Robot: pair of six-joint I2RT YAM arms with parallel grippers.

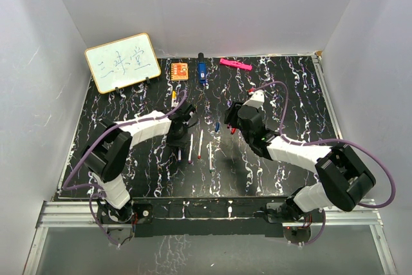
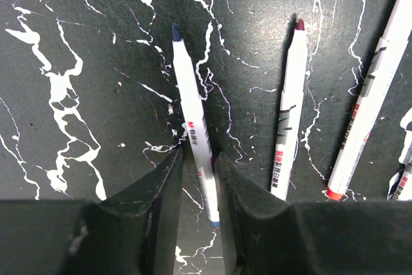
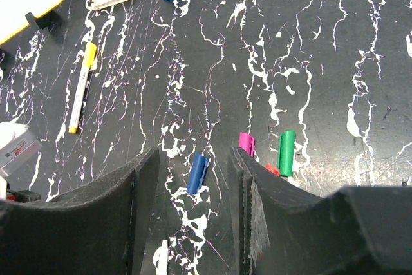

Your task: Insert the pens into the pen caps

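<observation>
The left gripper (image 2: 198, 159), nearest the lens, has its two black fingers narrowly spread astride a white blue-tipped pen (image 2: 192, 114). A sliver of gap shows on either side. The pen lies flat on the black marbled table (image 2: 96, 43), with a maroon-tipped pen (image 2: 290, 107) just beside it. The right gripper (image 3: 193, 152) hangs spread, holding nothing, over a blue cap (image 3: 198, 173). A magenta cap (image 3: 246, 142) and a green cap (image 3: 286, 152) lie near.

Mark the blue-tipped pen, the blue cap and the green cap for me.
blue-tipped pen (image 2: 194, 120), left wrist view, middle of the white barrel.
blue cap (image 3: 197, 173), right wrist view, middle of its side.
green cap (image 3: 286, 152), right wrist view, middle of its side.
</observation>
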